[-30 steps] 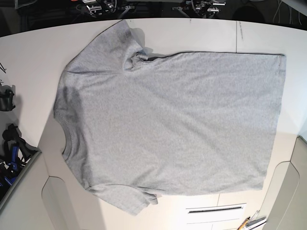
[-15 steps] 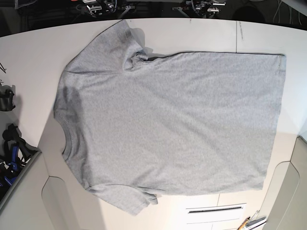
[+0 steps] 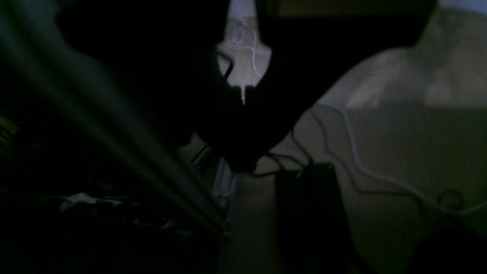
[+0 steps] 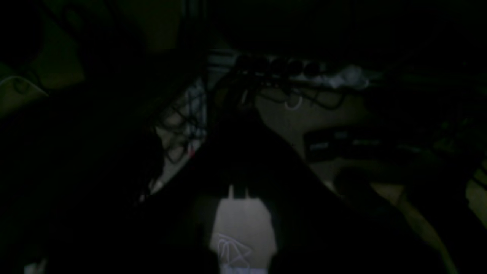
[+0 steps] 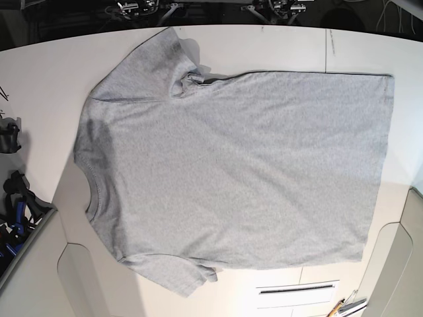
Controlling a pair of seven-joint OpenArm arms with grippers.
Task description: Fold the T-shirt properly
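We see the white table (image 5: pixel 39 72) filling most of the base view, and the T-shirt (image 5: pixel 231 172) lies spread flat across it, covering the greater part of the surface. The garment is light heather-grey, with its plain side up; no lettering shows on the face we see. It lies sideways in the base view: the ribbed crew neck (image 5: pixel 92 191) points toward the left edge of the picture and the straight hem (image 5: pixel 378 165) runs down the right side. One short sleeve (image 5: pixel 155 63) extends toward the top edge of the table, and the other short sleeve (image 5: pixel 173 274) extends toward the bottom edge. A small fold of fabric is bunched at the underarm (image 5: pixel 192 79) of the upper sleeve, where it casts a shadow on the table. The body panel shows only shallow creases.

At the top edge of the base view we see parts of the arm hardware (image 5: pixel 139 8), well apart from the T-shirt.

Both wrist views are very dark. In the left wrist view we make out cables (image 3: pixel 354 152) and a dark box (image 3: pixel 308 205) on a pale surface. Both grippers are closed; neither touches the T-shirt.
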